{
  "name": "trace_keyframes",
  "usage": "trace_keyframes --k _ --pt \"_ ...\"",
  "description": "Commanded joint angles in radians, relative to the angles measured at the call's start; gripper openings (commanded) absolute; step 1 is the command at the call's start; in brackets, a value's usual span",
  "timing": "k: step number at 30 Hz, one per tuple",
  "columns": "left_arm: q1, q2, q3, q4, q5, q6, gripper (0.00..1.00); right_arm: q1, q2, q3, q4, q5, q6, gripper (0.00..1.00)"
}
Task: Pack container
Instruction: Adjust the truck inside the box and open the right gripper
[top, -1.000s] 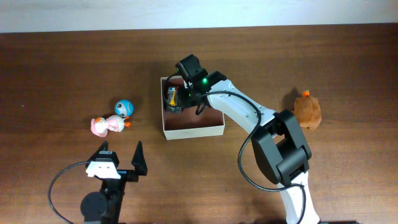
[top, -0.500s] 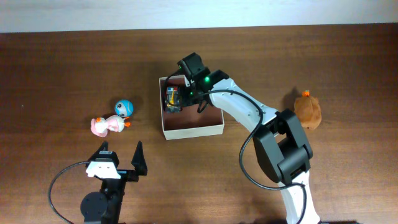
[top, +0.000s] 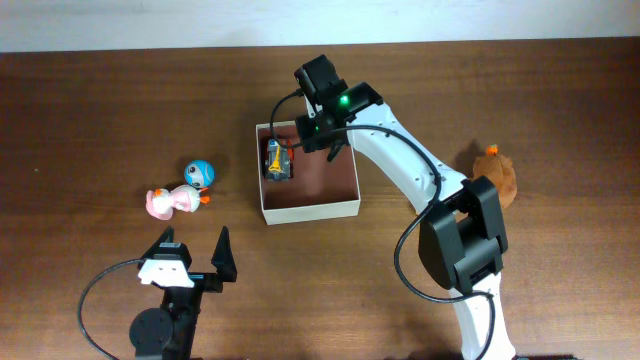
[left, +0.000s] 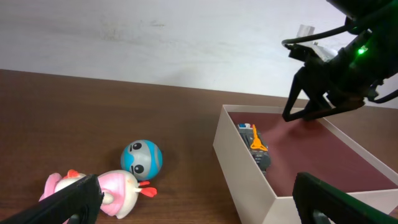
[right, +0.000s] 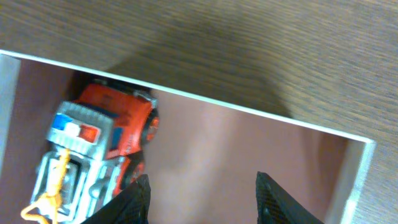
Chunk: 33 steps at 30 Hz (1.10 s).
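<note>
My right tool: open, empty, over box.
Toy truck: inside box, left side.
My left tool: open, lower left.

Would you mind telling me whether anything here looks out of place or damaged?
Nothing stands out. The toy truck lies inside the container against one side wall; nothing is spilled or damaged. The pink duck, blue-headed toy and brown plush sit on the table outside.

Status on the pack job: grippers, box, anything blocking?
Left gripper open, idle. Right gripper open, empty, above box. Toy truck in box, against a side wall. Nothing in the way; blue toy, pink duck, brown plush outside the box.
</note>
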Motion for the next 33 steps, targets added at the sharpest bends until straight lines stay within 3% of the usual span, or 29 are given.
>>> trace_keyframes --k 1,22,31,33 --pt "-0.004 -0.006 -0.007 0.002 -0.005 0.016 1.0 0.003 -0.01 0.023 -0.035 0.094 0.035 0.48" --pt "-0.004 -0.006 -0.007 0.002 -0.005 0.016 1.0 0.003 -0.01 0.023 -0.149 0.253 0.213 0.44" --pt "-0.004 -0.006 -0.007 0.002 -0.005 0.016 1.0 0.003 -0.014 0.053 -0.15 0.217 0.181 0.45" --pt "-0.004 -0.006 -0.006 0.002 -0.005 0.016 0.99 0.005 -0.022 0.098 -0.173 0.186 0.148 0.51"
